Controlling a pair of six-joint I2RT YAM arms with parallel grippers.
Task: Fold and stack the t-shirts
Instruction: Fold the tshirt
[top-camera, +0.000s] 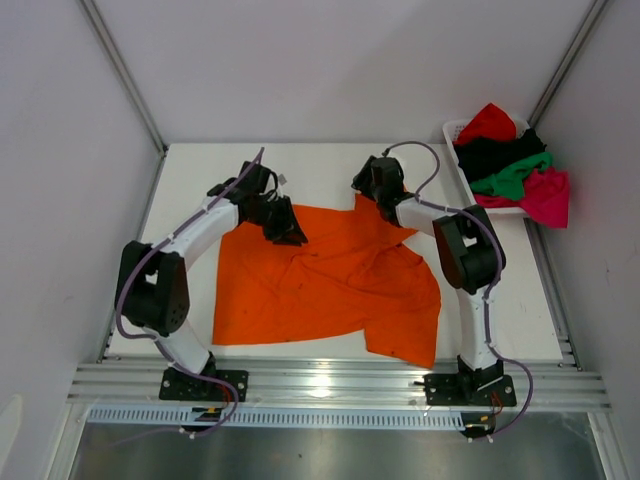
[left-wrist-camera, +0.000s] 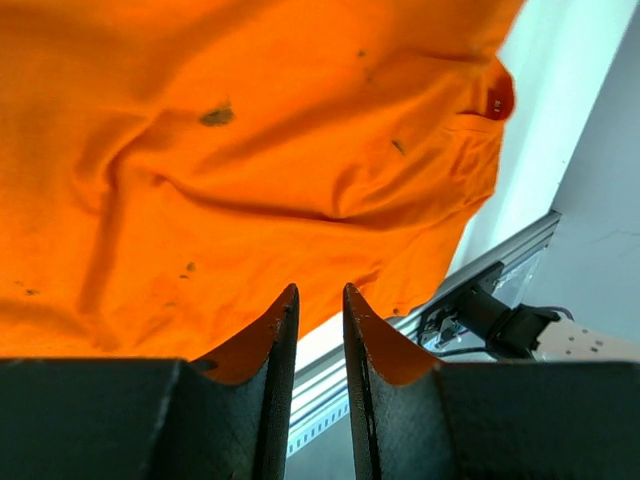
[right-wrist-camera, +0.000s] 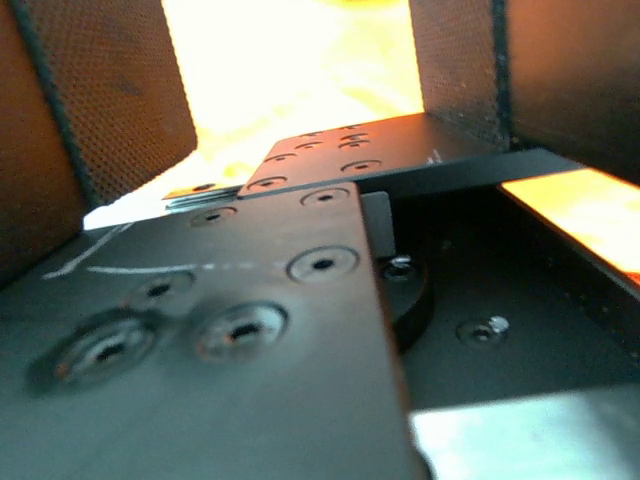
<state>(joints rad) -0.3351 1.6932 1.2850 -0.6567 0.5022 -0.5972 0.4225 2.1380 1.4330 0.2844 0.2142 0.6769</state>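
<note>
While the orange t-shirt (top-camera: 330, 290) lay spread and rumpled across the middle of the table (top-camera: 500, 310), I saw its near hem running close to the front edge and the rail (top-camera: 330, 380), with one corner drooping nearly to that edge on my right side. Bare tabletop showed in a band beyond the shirt, a narrow strip on its left and a wider one on its right. The left gripper (top-camera: 287, 232) hovered over the shirt's far middle part, its jaws only a narrow gap apart; through the wrist camera I saw no cloth in that gap, and the shirt stretched out ahead of the fingertips (left-wrist-camera: 283, 310). The right gripper (top-camera: 366, 188) stood at the far edge by the far sleeve, jaws spread wide with orange cloth glowing between them; that view was too blurred to show contact. I counted five shirts: this one, plus a red shirt (top-camera: 487, 123), black shirt (top-camera: 490, 155), green shirt (top-camera: 515, 175) and magenta shirt (top-camera: 545, 195) heaped in the single white basket (top-camera: 452, 133) at the far right corner, the magenta one spilling over its side.
</note>
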